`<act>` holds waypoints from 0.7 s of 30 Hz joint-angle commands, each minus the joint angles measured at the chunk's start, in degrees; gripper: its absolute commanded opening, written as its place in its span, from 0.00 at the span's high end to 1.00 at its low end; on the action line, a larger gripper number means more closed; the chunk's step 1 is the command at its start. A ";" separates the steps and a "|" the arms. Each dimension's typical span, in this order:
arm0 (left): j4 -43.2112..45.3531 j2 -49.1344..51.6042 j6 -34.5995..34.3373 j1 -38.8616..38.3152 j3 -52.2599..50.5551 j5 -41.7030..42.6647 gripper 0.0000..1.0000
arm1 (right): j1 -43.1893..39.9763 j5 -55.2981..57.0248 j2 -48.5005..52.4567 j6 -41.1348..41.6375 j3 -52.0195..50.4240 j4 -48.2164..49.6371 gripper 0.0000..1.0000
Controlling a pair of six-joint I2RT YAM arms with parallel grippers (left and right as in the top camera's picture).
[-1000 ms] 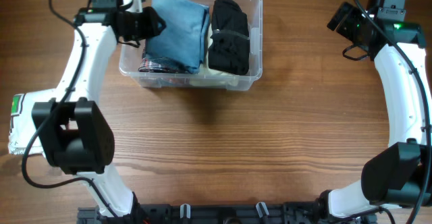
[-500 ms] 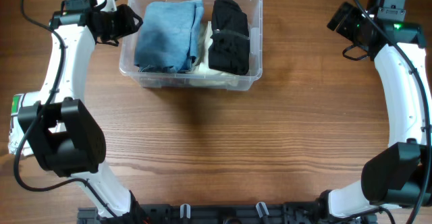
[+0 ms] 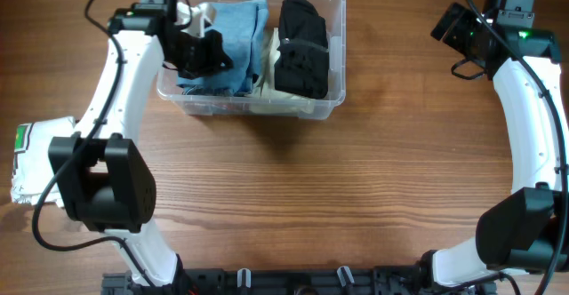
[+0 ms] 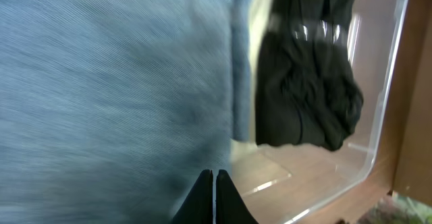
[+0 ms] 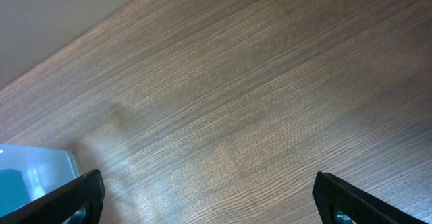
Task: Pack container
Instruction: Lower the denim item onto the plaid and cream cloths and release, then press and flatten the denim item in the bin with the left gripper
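Observation:
The clear container [image 3: 339, 82] stands at the back of the table. It holds a folded blue cloth [image 3: 244, 28] on the left and a black garment [image 3: 302, 46] on the right. My left gripper [image 3: 207, 55] is inside the container over the blue cloth, fingers together with nothing seen between them. In the left wrist view its shut tips [image 4: 214, 183] are above the blue cloth [image 4: 101, 82], with the black garment [image 4: 304, 96] and the container wall [image 4: 381, 109] beyond. My right gripper [image 3: 458, 33] is open and empty over bare wood at the back right [image 5: 209, 197].
A cream cloth [image 3: 265, 68] shows between and under the two garments. A white crumpled item with a green mark [image 3: 36, 157] lies at the left table edge. The container's corner [image 5: 34, 173] shows in the right wrist view.
My left gripper swung left to the container's left edge, then came back right over the blue cloth. The right arm has not moved.

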 commanded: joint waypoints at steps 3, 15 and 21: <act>-2.82 -1.31 -2.67 -1.62 0.79 -7.43 0.96 | 0.17 -0.31 0.63 0.63 -0.15 0.11 0.00; -5.29 -0.61 -5.55 -1.62 -4.02 -15.93 0.96 | 0.17 -0.31 0.63 0.63 -0.15 0.11 0.00; -3.04 -3.26 -4.94 -1.62 1.03 -15.89 0.96 | 0.17 -0.31 0.63 0.63 -0.15 0.13 0.00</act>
